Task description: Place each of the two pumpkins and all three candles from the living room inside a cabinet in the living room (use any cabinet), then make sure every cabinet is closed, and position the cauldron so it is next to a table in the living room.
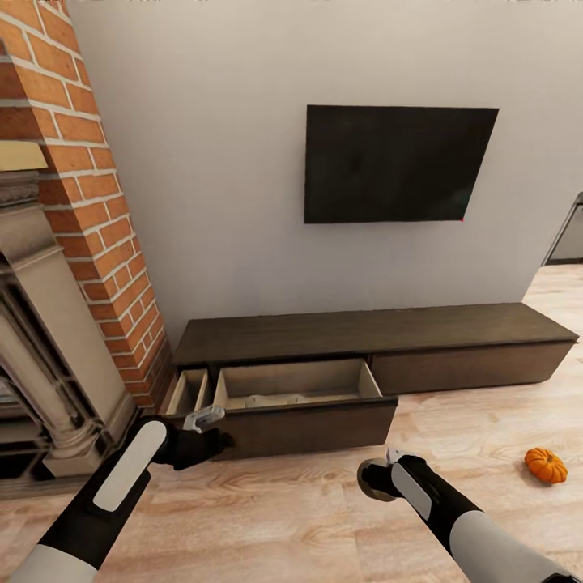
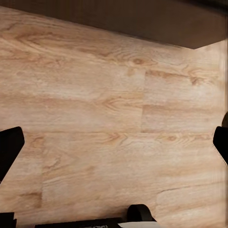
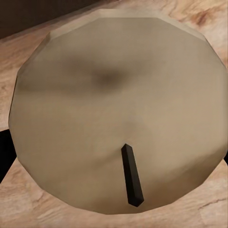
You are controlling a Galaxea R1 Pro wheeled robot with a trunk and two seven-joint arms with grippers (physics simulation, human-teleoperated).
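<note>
While right fingers [image 1: 374,478] clasp a smooth beige candle [image 3: 116,114], left fingers [image 2: 12,147] splayed, ribbed pumpkin [image 1: 545,465] on woodgrain floor [image 1: 324,518].

Matt dk wood cabinet [image 1: 453,324], light wood-grain floor [image 1: 283,518], rough brick chimney [image 1: 97,202], waxy candle [image 3: 118,114].

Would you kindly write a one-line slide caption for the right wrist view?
Close-up of a grey-beige candle with a dark wick, held in the right gripper above the wooden floor.
</note>
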